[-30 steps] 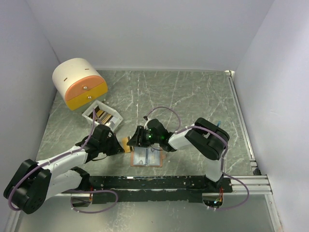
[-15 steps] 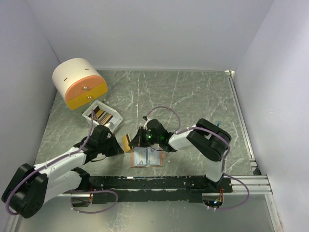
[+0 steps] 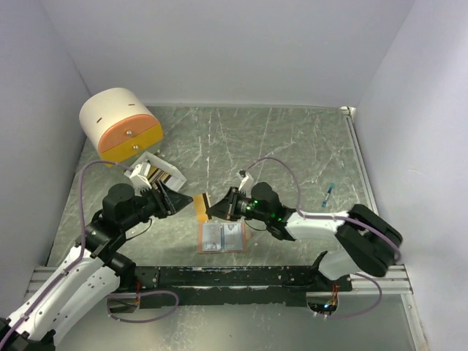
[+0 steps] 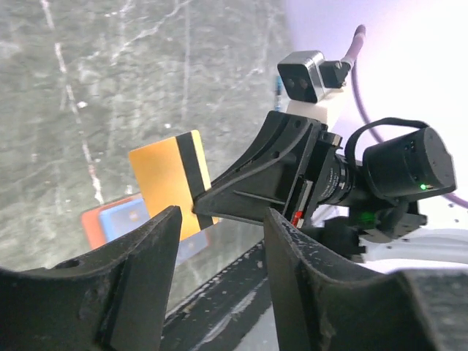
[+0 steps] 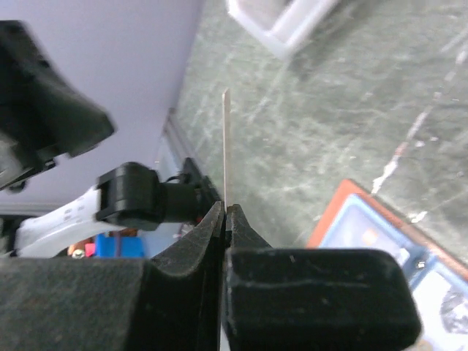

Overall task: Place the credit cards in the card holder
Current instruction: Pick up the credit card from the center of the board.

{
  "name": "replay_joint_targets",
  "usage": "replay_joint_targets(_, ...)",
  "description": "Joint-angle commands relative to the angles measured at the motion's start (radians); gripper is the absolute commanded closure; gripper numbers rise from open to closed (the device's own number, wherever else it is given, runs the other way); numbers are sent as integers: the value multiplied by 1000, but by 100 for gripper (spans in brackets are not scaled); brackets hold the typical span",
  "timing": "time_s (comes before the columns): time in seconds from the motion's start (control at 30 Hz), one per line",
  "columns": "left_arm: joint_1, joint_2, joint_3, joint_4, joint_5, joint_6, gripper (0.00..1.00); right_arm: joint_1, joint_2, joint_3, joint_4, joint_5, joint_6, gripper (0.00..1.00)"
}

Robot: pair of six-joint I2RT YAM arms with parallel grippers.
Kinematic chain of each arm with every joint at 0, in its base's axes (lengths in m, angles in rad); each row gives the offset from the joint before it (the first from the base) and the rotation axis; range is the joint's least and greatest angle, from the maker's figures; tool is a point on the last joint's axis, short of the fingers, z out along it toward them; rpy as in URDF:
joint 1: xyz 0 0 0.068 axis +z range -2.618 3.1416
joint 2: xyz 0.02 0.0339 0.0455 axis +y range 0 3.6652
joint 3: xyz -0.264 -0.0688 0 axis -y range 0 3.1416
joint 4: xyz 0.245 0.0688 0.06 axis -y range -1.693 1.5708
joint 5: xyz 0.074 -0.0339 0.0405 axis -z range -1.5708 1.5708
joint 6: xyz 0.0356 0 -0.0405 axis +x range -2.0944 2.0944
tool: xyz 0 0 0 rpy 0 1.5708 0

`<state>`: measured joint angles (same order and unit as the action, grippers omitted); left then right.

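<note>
A yellow-orange credit card [image 3: 202, 208] with a dark stripe [image 4: 191, 164] hangs in the air, pinched at one edge by my right gripper [image 3: 213, 207], which is shut on it. The right wrist view shows that card edge-on [image 5: 226, 139] rising from the closed jaws of the right gripper [image 5: 227, 213]. My left gripper [image 3: 179, 199] is open, just left of the card and apart from it, with nothing between its fingers [image 4: 150, 248]. The card holder [image 3: 221, 237] lies open on the table below the card, salmon outside and pale blue inside [image 4: 121, 216] [image 5: 387, 234].
A small white open box [image 3: 155, 174] holding more cards stands behind my left gripper and shows at the top of the right wrist view [image 5: 281, 22]. The round cream-and-orange drawer unit [image 3: 121, 126] is at the back left. A small blue stick [image 3: 329, 194] lies at the right.
The card passed from hand to hand: my right gripper shut on it, then my left gripper opened and moved up. The right arm's elbow swung right.
</note>
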<state>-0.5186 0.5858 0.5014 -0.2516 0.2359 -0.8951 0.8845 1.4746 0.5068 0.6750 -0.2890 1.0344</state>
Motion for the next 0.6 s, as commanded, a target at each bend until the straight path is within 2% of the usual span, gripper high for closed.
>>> replay_joint_targets(0.0, 6, -58, 38, 36, 68, -100, 39, 1, -175, -55, 74, 24, 22, 100)
replay_joint_targets(0.13, 7, -45, 54, 82, 115, -108, 35, 3, -285, -93, 76, 45, 33, 100)
replay_joint_targets(0.27, 6, -29, 28, 184, 178, -147, 34, 6, -309, -93, 102, 26, 48, 100)
replay_joint_targets(0.37, 7, -28, -10, 302, 221, -197, 37, 11, -300, -101, 158, 13, 78, 100)
replay_joint_targets(0.57, 6, -9, -29, 327, 242, -194, 48, 27, -269, -91, 186, 6, 92, 100)
